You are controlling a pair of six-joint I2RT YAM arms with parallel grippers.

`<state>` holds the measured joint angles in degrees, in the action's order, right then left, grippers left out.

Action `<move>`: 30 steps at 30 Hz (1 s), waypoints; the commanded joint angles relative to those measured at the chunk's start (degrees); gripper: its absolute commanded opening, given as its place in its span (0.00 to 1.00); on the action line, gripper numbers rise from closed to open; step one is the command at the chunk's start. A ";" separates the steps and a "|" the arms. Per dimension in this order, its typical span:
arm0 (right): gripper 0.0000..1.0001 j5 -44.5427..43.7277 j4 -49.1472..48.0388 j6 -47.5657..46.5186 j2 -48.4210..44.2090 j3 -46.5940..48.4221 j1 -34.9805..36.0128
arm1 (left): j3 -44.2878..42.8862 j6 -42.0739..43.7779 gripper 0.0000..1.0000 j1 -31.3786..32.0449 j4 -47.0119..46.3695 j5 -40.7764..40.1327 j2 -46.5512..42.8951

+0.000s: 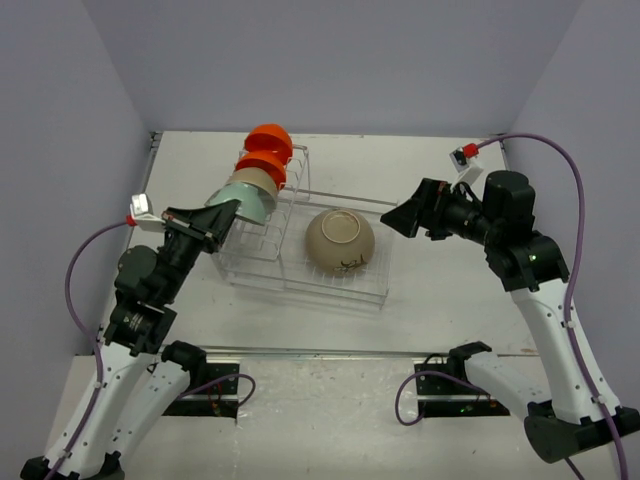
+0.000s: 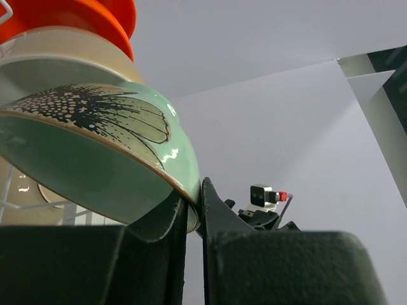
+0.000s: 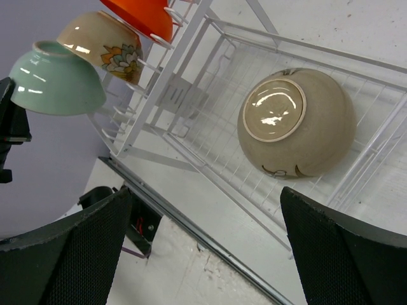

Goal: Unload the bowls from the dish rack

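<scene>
Rack: white wire dish rack [image 1: 330, 285] on the table [image 1: 450, 300], between the two arms; tall slotted part on the left, low basket on the right.
Slotted part: four bowls stand on edge in one row. From far to near: first orange bowl [image 1: 268, 137], second orange bowl [image 1: 262, 163], beige bowl [image 1: 258, 180], mint-green bowl [image 1: 243, 200].
Mint-green bowl: at the near end of the row, just beside the beige bowl; a dark speckled, feather-like marking shows in the left wrist view.
Left jaws: clenched on the rim of the mint-green bowl, one finger [image 2: 159, 235] on each face of its wall.
Seating: cannot tell whether the mint-green bowl rests in the slots.
Tan bowl [image 1: 340, 240]: in the basket, upside down, glossy foot ring up, dark markings low on its side; nothing touches it.
Right jaws: released, spread wide with nothing between them; they hover at the rack's right end, near the tan bowl and pointed toward it.
</scene>
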<state>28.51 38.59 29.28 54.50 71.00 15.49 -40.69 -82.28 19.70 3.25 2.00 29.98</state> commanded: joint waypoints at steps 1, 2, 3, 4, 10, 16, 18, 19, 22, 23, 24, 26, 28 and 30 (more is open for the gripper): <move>0.99 -0.92 -0.44 -0.98 0.25 1.24 0.51 | -5.28 0.72 0.00 -0.02 -4.48 -1.56 -1.76; 0.99 -0.83 -0.53 -0.98 0.34 1.16 0.51 | -5.45 0.89 0.00 -0.02 -4.04 -1.65 -1.85; 0.99 -0.91 -0.62 -0.89 0.34 1.16 0.51 | -5.46 0.81 0.00 -0.02 -3.86 -1.56 -2.20; 0.99 -0.83 -0.62 -0.89 0.52 1.16 0.51 | -5.28 0.63 0.00 -0.02 -3.60 -1.65 -2.38; 0.99 -0.56 -1.15 -0.63 0.69 1.07 0.60 | -6.60 0.98 0.00 -0.02 0.44 -1.74 -3.96; 0.99 -0.74 -0.88 -0.54 0.43 1.33 0.69 | -13.07 5.44 0.00 -0.02 10.16 -5.50 -4.23; 0.99 -0.65 -0.88 -0.54 0.34 1.33 0.77 | -17.30 8.52 0.00 -0.02 14.93 -7.09 -2.65; 0.99 -0.65 -0.80 -0.54 0.34 1.42 0.69 | -21.67 10.89 0.00 -0.02 19.73 -9.10 -2.03; 0.99 -0.56 -0.80 -0.36 0.34 1.59 0.77 | -30.46 16.86 0.00 -0.02 27.65 -13.75 0.51; 0.99 -0.56 -0.80 -0.27 0.34 1.51 0.77 | -33.20 17.41 0.00 -0.02 31.35 -15.34 2.96; 0.99 -0.48 -0.80 -0.19 0.26 1.59 0.77 | -35.49 18.55 0.00 -0.02 33.21 -16.49 3.59; 0.99 -0.30 -0.80 -0.01 0.17 1.95 0.95 | -40.50 20.93 0.00 0.07 37.86 -19.83 5.86; 0.99 -0.21 -0.80 0.43 0.17 2.21 1.04 | -45.85 21.80 0.00 0.42 44.62 -23.51 8.16; 0.99 0.14 -0.88 1.04 0.25 2.47 1.30 | -49.82 21.37 0.00 0.69 50.69 -25.72 13.33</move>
<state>28.08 38.57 29.58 54.87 71.07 16.25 -84.95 -64.53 19.77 44.27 -16.32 37.60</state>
